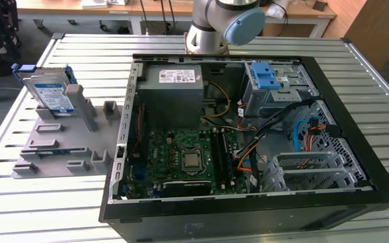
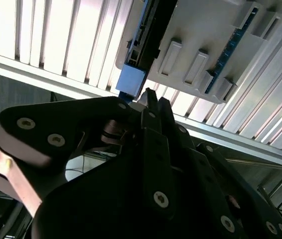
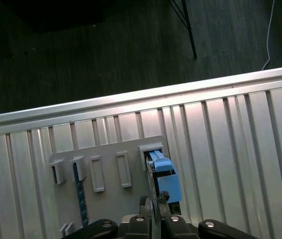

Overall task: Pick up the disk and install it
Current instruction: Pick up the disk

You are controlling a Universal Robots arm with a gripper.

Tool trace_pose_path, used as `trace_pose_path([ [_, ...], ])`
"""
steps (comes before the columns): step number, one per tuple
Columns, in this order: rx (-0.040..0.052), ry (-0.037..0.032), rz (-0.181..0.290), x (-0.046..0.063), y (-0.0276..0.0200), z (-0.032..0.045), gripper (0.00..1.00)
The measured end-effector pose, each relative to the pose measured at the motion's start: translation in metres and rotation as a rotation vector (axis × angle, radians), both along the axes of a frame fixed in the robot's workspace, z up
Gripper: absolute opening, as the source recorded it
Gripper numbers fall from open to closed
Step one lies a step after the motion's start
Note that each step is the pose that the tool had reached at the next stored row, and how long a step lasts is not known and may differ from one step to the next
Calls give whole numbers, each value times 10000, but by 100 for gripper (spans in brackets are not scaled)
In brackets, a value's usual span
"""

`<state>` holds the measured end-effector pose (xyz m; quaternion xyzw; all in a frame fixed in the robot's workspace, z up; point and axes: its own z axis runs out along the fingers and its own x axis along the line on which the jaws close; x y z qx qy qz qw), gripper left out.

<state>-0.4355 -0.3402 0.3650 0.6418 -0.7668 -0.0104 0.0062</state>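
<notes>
The disk (image 1: 51,93), silver with a white-and-blue label and a blue carrier, stands on edge in a slot of the grey holder (image 1: 59,147) on the exterior view's left. In both wrist views I see it edge-on, its blue carrier end (image 2: 131,82) (image 3: 163,174) sticking out of the holder (image 2: 206,45) (image 3: 106,164). My gripper (image 2: 153,97) (image 3: 154,199) hangs just off that blue end, its black fingertips pressed together with nothing between them.
An open black computer case (image 1: 356,91) lies on the slatted metal table (image 1: 86,50), to the exterior view's right of the holder. Inside are a grey drive cage with blue latches (image 1: 269,76), a power-supply box (image 1: 174,88), a motherboard and cables. The arm's base (image 1: 222,25) stands behind the case.
</notes>
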Motion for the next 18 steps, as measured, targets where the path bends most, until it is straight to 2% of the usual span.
trace_pose_path([
  [1,0,0,0,0,0,0,16],
  [5,0,0,-1,0,0,-2,41],
  [6,0,0,0,0,0,-2,41],
  [9,0,-4,0,0,0,-4,53],
  [10,0,-7,0,0,0,-5,53],
  [11,1,-13,0,0,0,-8,59],
  [15,-5,-54,-2,0,3,-26,59],
  [18,-15,-57,-1,0,12,-37,59],
])
